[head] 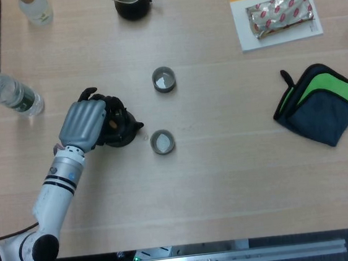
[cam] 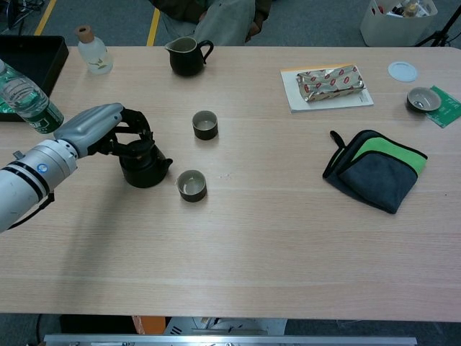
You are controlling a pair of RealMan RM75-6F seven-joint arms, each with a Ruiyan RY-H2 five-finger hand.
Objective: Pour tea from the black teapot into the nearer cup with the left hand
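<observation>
My left hand (head: 85,125) (cam: 97,127) grips the black teapot (head: 121,130) (cam: 145,166) from above and behind, fingers wrapped over its handle and lid. The pot sits just left of the nearer cup (head: 162,142) (cam: 191,185), a small grey-green cup with pale contents, and its spout points at that cup. Whether the pot touches the table I cannot tell. The farther cup (head: 164,80) (cam: 205,125) stands behind. My right hand is out of both views.
A dark pitcher (head: 133,1) (cam: 186,58) stands at the back. A plastic water bottle (head: 11,94) (cam: 25,101) stands at left, a small glass bottle (cam: 92,50) beyond it. At right are a folded green-and-grey cloth (head: 320,104) (cam: 374,169) and a foil packet on a white pad (head: 279,13).
</observation>
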